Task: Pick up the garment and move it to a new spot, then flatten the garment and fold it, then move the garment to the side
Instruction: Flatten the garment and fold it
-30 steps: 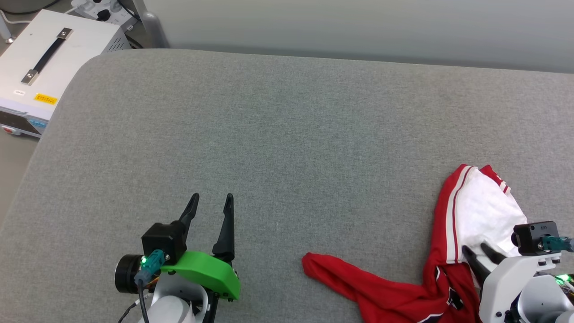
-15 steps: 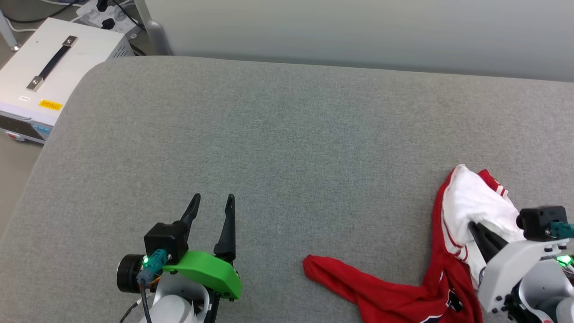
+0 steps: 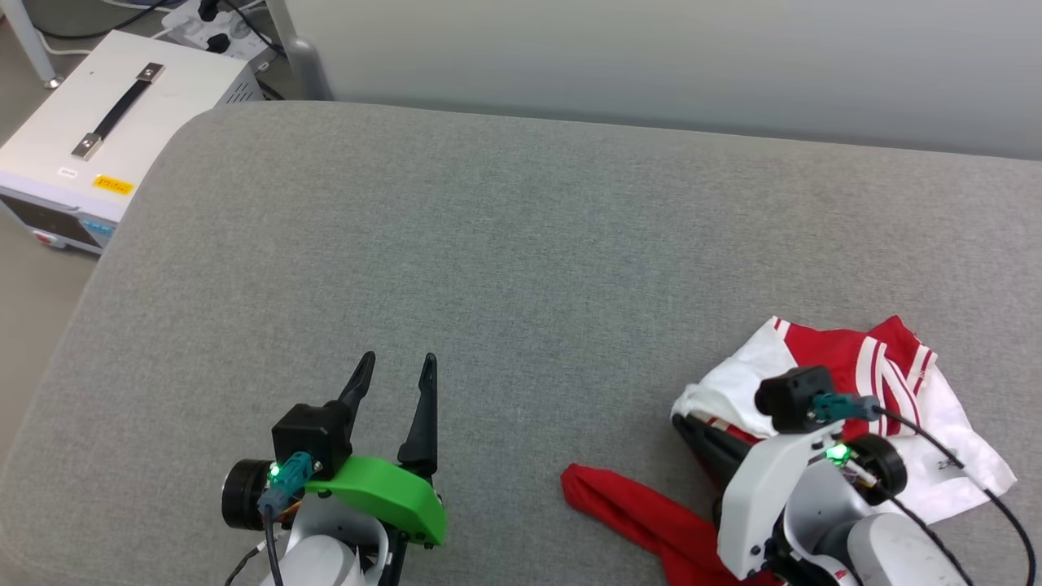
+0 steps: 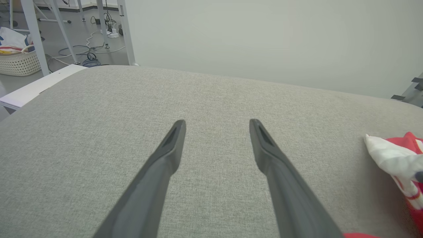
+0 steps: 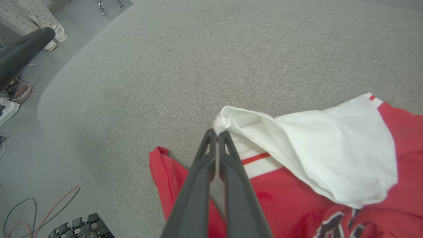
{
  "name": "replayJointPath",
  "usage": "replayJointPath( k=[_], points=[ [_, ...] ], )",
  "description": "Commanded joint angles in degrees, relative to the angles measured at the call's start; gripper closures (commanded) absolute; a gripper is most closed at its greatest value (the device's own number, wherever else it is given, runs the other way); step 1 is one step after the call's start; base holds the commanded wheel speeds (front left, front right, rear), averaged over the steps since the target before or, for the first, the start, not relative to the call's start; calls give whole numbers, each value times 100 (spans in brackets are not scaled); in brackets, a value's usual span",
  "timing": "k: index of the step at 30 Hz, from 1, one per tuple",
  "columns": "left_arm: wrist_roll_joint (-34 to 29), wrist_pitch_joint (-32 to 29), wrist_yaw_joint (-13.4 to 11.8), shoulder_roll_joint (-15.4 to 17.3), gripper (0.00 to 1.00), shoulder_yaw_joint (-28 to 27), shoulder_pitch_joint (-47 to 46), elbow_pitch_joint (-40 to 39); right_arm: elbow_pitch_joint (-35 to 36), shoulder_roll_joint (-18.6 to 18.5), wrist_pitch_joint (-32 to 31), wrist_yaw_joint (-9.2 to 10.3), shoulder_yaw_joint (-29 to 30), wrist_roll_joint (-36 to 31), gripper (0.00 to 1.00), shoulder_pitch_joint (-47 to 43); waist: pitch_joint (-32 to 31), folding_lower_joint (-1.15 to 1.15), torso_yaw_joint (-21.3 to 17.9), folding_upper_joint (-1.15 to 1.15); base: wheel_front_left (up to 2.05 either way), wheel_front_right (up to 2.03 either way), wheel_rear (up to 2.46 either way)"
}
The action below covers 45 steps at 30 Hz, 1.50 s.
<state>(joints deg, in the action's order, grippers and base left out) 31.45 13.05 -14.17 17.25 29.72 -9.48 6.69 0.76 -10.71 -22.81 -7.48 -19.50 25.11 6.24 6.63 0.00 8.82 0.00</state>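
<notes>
Garment (image 5: 330,158) pinched in right gripper (image 5: 217,133) tips

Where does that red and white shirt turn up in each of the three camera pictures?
Head view: the garment lies at lower right.
Left wrist view: the garment peeks in at the right edge.
Right wrist view: the garment runs from centre to lower right, a white fold pinched in the right gripper.
Shared landmark: the grey cushion beneath it.
</notes>
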Motion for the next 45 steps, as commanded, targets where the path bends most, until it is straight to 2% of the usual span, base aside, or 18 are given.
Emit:
replayJointPath(
  k=[1, 2, 3, 4, 5, 13, 14, 17, 23, 27, 32, 38, 45],
  points=[
    [63, 5, 24, -28, 0, 16, -80, 7, -162, -1, 76, -1, -81, 71, 100, 111, 53, 0, 71, 0, 0, 0, 0],
    [68, 9, 23, -31, 0, 17, -76, 15, -291, 27, 131, -1, -141, 136, 100, 123, 68, 0, 89, 0, 0, 0, 0],
    [74, 13, 20, -32, 0, 13, -69, 22, -389, 38, 176, -1, -185, 167, 89, 134, 75, 0, 98, 0, 0, 0, 0],
    [78, 16, 17, -33, 0, 13, -62, 33, -502, 41, 232, -1, -228, 191, 19, 140, 86, 0, 114, 0, 0, 0, 0],
    [81, 18, 19, -34, 0, 17, -60, 42, -570, 48, 299, -1, -239, 213, 0, 146, 92, 0, 127, 0, 0, 0, 0],
    [100, 33, 7, -6, 0, 20, -12, 101, -550, 120, 1144, -1, -59, 224, 0, -4, -25, 0, 125, 0, 0, 0, 0],
    [97, 22, -24, 41, 0, 9, 10, 73, -236, 163, 1623, -1, 119, 90, 0, -165, -108, 0, 46, 0, 0, 0, 0],
    [74, -5, -39, 94, 0, 19, 11, 38, -21, 214, 1996, -1, 397, -154, 0, -239, -164, 0, -48, 0, 0, 0, 0],
    [-19, -118, 0, 170, 0, 129, -114, -26, 198, 392, 2418, -1, 1262, -530, 0, -418, -240, 0, -224, 0, 0, 0, 0],
    [-130, -268, 84, 188, 0, 299, -295, -54, 302, 468, 2464, -1, 1932, -710, 0, -635, -246, 0, -368, 0, 0, 0, 0],
    [-178, -717, 394, 128, 0, 663, -656, -14, 603, 551, 2338, -1, 2430, -944, 0, -911, -199, 0, -653, 0, 0, 0, 0],
    [-52, -1536, 904, -127, 0, 1152, -1219, 262, 911, 581, 2179, -1, 2525, -1021, 0, -1057, -4, 0, -1017, 0, 0, 0, 0],
    [126, -2651, 1461, -435, 0, 1663, -1897, 1033, 1007, 635, 2197, -1, 2480, -951, 0, -990, 320, 0, -1308, 0, 0, 0, 0]
  ],
)
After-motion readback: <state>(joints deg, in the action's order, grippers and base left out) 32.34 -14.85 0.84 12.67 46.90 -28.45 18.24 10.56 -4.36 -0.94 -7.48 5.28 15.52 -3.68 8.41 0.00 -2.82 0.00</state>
